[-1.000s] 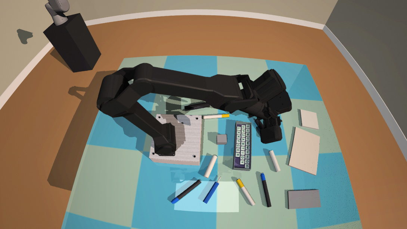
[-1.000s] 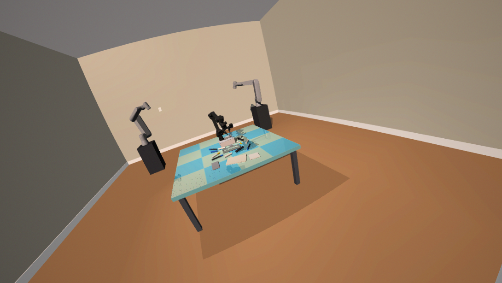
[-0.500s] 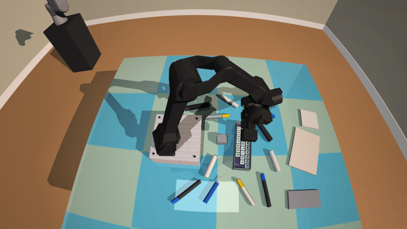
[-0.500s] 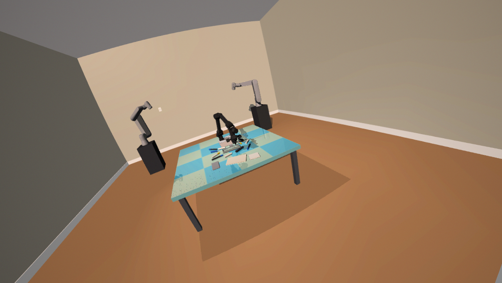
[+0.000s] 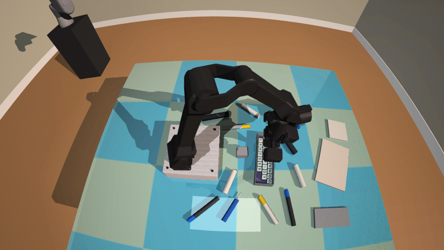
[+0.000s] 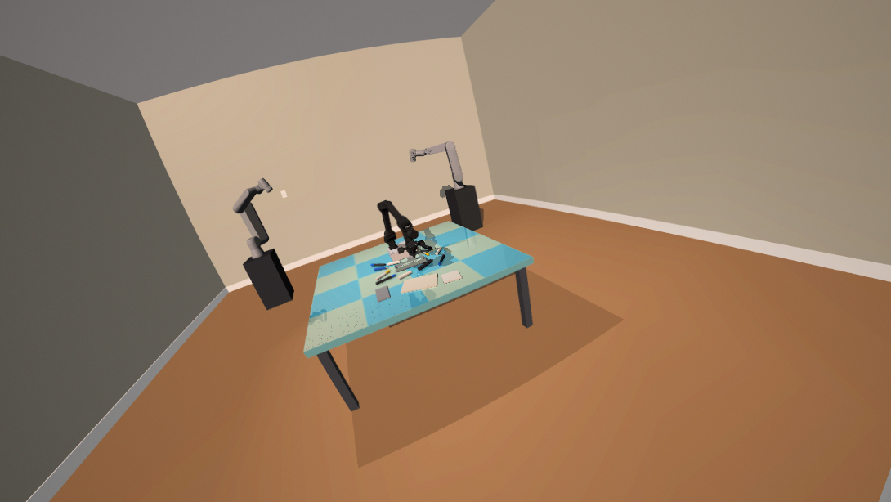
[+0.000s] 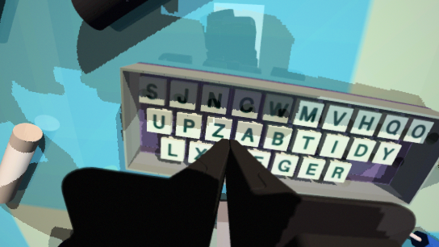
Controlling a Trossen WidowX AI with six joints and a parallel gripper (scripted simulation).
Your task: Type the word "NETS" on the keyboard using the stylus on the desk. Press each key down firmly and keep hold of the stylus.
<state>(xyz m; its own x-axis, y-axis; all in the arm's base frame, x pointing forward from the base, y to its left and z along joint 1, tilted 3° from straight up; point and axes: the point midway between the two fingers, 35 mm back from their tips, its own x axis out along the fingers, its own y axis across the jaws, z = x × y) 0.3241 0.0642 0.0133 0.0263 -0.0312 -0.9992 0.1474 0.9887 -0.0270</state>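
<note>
The stylus (image 5: pixel 230 211) (image 7: pixel 424 240), a blue rod with a thin pale tip, lies on the table; only its tip end shows at the wrist view's lower right corner. The keyboard (image 5: pixel 258 178) (image 7: pixel 375 173) is a grey-walled tray with three rows of lettered keys. In the wrist view, the N key (image 7: pixel 214 99) and S key (image 7: pixel 152 91) are in the shaded far row, the T key (image 7: pixel 307 143) in the middle row, the E key (image 7: pixel 311 169) in the near row. My gripper (image 7: pixel 227 146) is shut and empty, pointing down over the keyboard near Z and A. Its height is unclear.
A white stick (image 5: pixel 229 181) (image 7: pixel 20 155) and a black marker (image 5: pixel 205 208) lie near the stylus. A yellow-capped marker (image 5: pixel 268 211) and another black marker (image 5: pixel 290 208) lie beyond the keyboard's end. A grey cube (image 5: pixel 242 151) sits beside the keyboard.
</note>
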